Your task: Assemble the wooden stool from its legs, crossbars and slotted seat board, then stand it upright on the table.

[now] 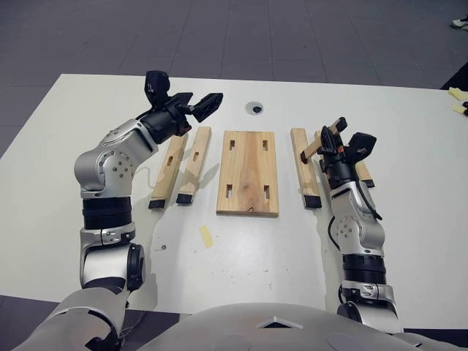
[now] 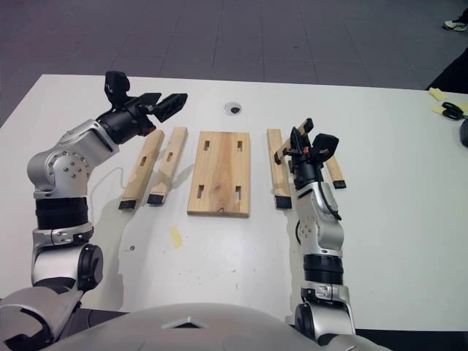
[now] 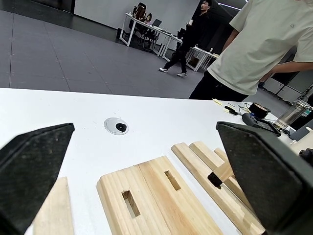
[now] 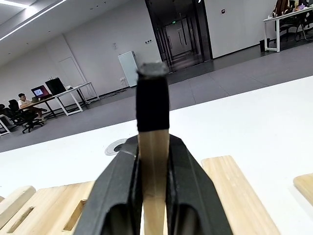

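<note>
The slotted seat board (image 1: 248,172) lies flat in the middle of the white table (image 1: 88,95). Two wooden legs (image 1: 170,170) (image 1: 195,164) with black end caps lie side by side to its left. A third leg (image 1: 305,167) lies to its right, and a fourth (image 1: 363,174) is partly hidden behind my right arm. My left gripper (image 1: 191,108) hangs open above the far ends of the left legs, nothing between its fingers (image 3: 34,171). My right gripper (image 1: 338,146) is shut on a short wooden bar (image 4: 152,142) with a black cap, held tilted above the right legs.
A round cable grommet (image 1: 254,107) sits in the table beyond the seat board. A yellow tape scrap (image 1: 207,235) lies on the near side of the board. Small yellow items (image 1: 458,93) lie at the table's far right edge. Bare table stretches toward me.
</note>
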You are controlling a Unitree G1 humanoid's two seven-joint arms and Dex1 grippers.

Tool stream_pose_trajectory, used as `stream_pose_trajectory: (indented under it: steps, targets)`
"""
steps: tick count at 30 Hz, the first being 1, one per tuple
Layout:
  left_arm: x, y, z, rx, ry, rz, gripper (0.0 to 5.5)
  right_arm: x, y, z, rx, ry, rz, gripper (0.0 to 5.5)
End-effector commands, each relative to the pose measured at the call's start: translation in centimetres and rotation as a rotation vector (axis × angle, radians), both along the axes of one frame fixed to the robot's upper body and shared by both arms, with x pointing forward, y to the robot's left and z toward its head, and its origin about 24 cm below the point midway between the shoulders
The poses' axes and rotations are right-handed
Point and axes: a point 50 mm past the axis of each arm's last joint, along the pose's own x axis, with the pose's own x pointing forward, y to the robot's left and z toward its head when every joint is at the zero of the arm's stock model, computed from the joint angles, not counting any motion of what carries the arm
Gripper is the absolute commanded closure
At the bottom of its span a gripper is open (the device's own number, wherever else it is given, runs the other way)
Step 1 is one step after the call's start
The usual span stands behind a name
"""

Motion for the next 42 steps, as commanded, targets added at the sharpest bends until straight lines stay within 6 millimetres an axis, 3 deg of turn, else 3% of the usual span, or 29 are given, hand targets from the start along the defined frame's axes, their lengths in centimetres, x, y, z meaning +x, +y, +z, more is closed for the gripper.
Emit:
stream_pose_trajectory:
  steps: [1, 5, 10, 16, 21, 26, 31, 42]
  targets:
    - [0.0, 0.4, -0.5, 0.024, 0.012, 0.013, 0.1, -0.8, -0.4, -1.5, -0.023, 0.098, -0.04, 5.09]
    - [-0.2, 0.1, -0.6, 0.025, 0.012, 0.003, 0.1, -1.4, -0.2, -1.7, -0.027, 0.112, -0.039, 5.09]
    - [-0.3, 0.0, -0.7, 0.027, 0.013, 0.0, 0.1, -1.5, 0.0, -0.4, -0.042, 0.063, -0.028, 5.09]
    - [-0.5, 0.1, -0.8, 0.029, 0.015, 0.005, 0.1, -2.1, 0.0, -2.2, -0.138, 0.186, -0.022, 5.09]
    - [-1.3, 1.4, -0.6, 0.028, -0.002, 0.076, 0.1, -2.2, 0.6, -3.3, -0.183, 0.232, -0.01, 5.09]
    - [-1.6, 0.8, -0.9, 0.031, 0.007, 0.063, 0.1, -3.4, 1.1, -4.4, -0.217, 0.299, -0.011, 5.09]
    - [-1.7, 1.1, -0.7, 0.031, 0.002, 0.081, 0.1, -4.1, 1.5, -4.5, -0.237, 0.337, -0.024, 5.09]
    - [-2.1, 0.9, -1.0, 0.03, 0.016, 0.078, 0.1, -3.2, 0.0, -3.9, -0.094, 0.401, -0.099, 5.09]
